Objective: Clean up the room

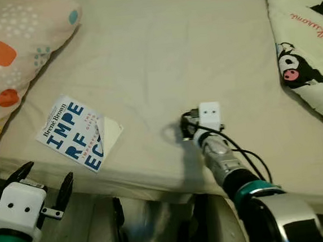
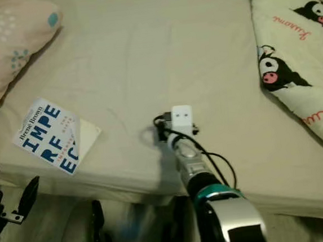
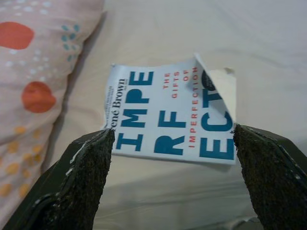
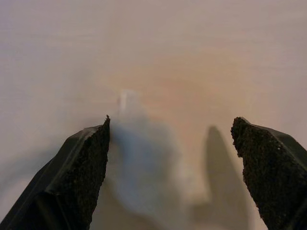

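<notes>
Item count:
- Book (image 1: 76, 133): one, at lower left of the frame, on the bed (image 1: 162, 58).
- Pillow (image 1: 14, 49): one, spotted, upper left.
- Blanket (image 1: 308, 46): one, cartoon-printed, at the right edge.
- Small whitish-blue thing: one, under the right gripper.
- Bed: one.
- Grippers: two, left gripper (image 1: 44, 182) and right gripper (image 4: 172, 139).

We see a wide, nearly bare stretch of the bed (image 1: 162, 58) in the middle, where a gripper can pass freely. On our left the spotted pillow (image 1: 8, 49) closes that side, and the book (image 1: 79, 133) lies just beside it near the bed's front edge. On our right the cartoon blanket (image 1: 308, 46) covers the far side. The right gripper (image 4: 172, 143) hangs spread over a small whitish-blue thing on the sheet.
</notes>
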Available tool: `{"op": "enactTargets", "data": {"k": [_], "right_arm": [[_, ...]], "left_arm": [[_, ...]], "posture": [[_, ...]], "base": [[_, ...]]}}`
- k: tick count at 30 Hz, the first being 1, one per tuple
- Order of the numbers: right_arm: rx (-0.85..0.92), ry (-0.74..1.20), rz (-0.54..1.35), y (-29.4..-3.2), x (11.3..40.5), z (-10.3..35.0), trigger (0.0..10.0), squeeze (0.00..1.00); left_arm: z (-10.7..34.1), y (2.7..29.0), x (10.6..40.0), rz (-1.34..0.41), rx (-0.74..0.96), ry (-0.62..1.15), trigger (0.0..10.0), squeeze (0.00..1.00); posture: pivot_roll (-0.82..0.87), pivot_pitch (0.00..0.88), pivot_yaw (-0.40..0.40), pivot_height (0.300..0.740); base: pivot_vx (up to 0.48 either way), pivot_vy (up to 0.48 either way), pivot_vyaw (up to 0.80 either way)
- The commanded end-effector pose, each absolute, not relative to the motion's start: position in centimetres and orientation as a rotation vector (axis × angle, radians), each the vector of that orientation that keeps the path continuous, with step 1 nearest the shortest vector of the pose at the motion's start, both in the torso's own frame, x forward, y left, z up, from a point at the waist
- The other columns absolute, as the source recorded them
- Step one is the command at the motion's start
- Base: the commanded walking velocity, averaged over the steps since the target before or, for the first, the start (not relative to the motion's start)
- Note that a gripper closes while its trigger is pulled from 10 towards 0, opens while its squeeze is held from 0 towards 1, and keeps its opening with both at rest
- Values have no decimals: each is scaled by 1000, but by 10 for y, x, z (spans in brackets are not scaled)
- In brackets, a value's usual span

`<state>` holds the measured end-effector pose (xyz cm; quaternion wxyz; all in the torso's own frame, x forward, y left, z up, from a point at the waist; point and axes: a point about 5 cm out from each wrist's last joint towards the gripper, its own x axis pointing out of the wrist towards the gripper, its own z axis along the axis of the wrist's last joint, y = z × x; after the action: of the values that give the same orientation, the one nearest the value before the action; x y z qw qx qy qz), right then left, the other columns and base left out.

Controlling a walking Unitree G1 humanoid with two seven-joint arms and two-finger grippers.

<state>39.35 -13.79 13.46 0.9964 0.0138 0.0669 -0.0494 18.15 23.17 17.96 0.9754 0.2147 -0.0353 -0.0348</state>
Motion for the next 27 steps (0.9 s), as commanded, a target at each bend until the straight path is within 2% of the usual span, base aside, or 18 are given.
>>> {"op": "enactTargets", "data": {"k": [1, 4, 14, 15, 16, 17, 19, 20, 25, 27], "right_arm": [[76, 203, -154, -148, 388, 121, 10000, 0], [126, 223, -160, -153, 387, 117, 10000, 0], [289, 265, -83, -140, 382, 106, 10000, 0], [289, 265, -78, -139, 382, 105, 9137, 0], [288, 265, -77, -138, 382, 105, 7569, 0], [289, 266, -76, -138, 382, 105, 4275, 0], [290, 266, -76, -138, 382, 105, 4275, 0], [293, 264, -73, -137, 382, 106, 0, 0], [304, 260, -67, -137, 383, 107, 0, 0], [306, 259, -63, -137, 383, 107, 0, 0]], "left_arm": [[182, 233, 178, -90, 433, -46, 10000, 0], [184, 233, 179, -103, 433, -41, 10000, 0], [185, 231, 179, -142, 422, -5, 10000, 0], [185, 230, 178, -147, 420, 0, 10000, 0], [184, 229, 177, -153, 417, 6, 10000, 0], [184, 228, 177, -156, 415, 10, 10000, 0], [184, 228, 177, -157, 415, 12, 10000, 0], [184, 227, 176, -160, 414, 15, 10000, 0], [181, 221, 174, -222, 365, 40, 10000, 0], [178, 201, 165, -395, 220, 85, 10000, 0]], "posture": [[364, 376, -10, 586], [365, 376, 11, 586], [368, 378, 24, 586], [370, 378, 23, 586], [370, 378, 23, 586], [371, 378, 22, 586], [371, 378, 22, 586], [373, 380, 21, 586], [369, 375, 20, 586], [365, 375, 19, 586]], "base": [[0, 0, 0], [0, 0, 0], [0, 0, 0], [0, 0, 0], [0, 0, 0], [0, 0, 0], [0, 0, 0], [0, 0, 0], [0, 0, 0], [0, 0, 0]]}}
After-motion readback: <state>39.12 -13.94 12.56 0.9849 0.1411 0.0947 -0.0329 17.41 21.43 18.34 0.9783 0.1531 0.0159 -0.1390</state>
